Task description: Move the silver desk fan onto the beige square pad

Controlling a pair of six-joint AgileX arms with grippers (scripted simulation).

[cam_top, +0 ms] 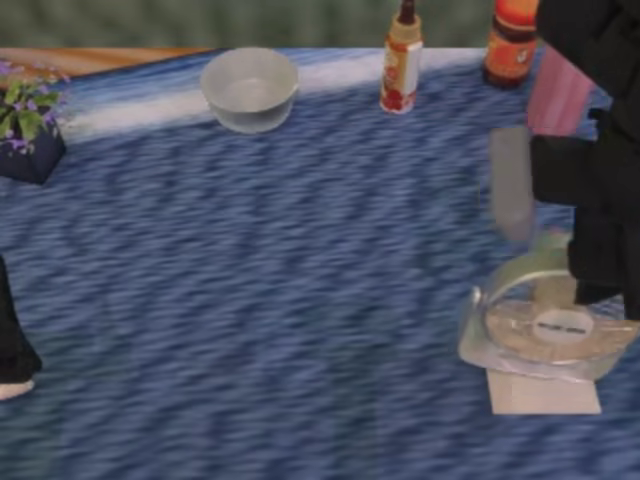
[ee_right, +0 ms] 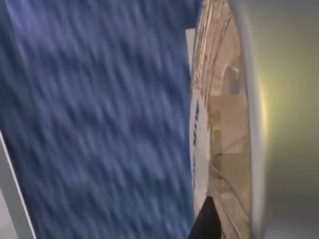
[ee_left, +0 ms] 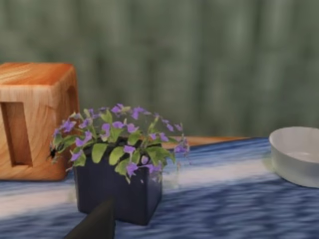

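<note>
Beige shows at the near right of the worktop point(cam_top: 300, 330): the beige square pad point(cam_top: 545, 393) lies flat there, most of it covered by the silver desk fan point(cam_top: 545, 330). The fan's ring and golden mesh face upward and overlap the pad's far part, with only the pad's near strip and corners left bare. Whether the fan is resting on the pad or hanging just above it cannot be told from above.

The right arm comes down over the fan's far right side, and its right end effector point(cam_top: 600, 285) is mostly hidden by the arm's own dark bulk. In the right wrist view the fan's grille point(ee_right: 219, 144) fills the right part of the frame very close, with one dark fingertip point(ee_right: 207, 224) against its rim; the fingers seem closed around the fan, though the grip itself is not plainly shown.

My judgement: the carrying is nearly or wholly done, and what remains is settling the fan squarely, letting go and lifting away.

The left end effector point(cam_top: 12, 375) is parked at the left edge, well apart; I cannot tell how far open it is.

Farther back stand a potted plant point(cam_top: 28, 125), a pale bowl point(cam_top: 250, 88) and two bottles point(cam_top: 402, 60).
</note>
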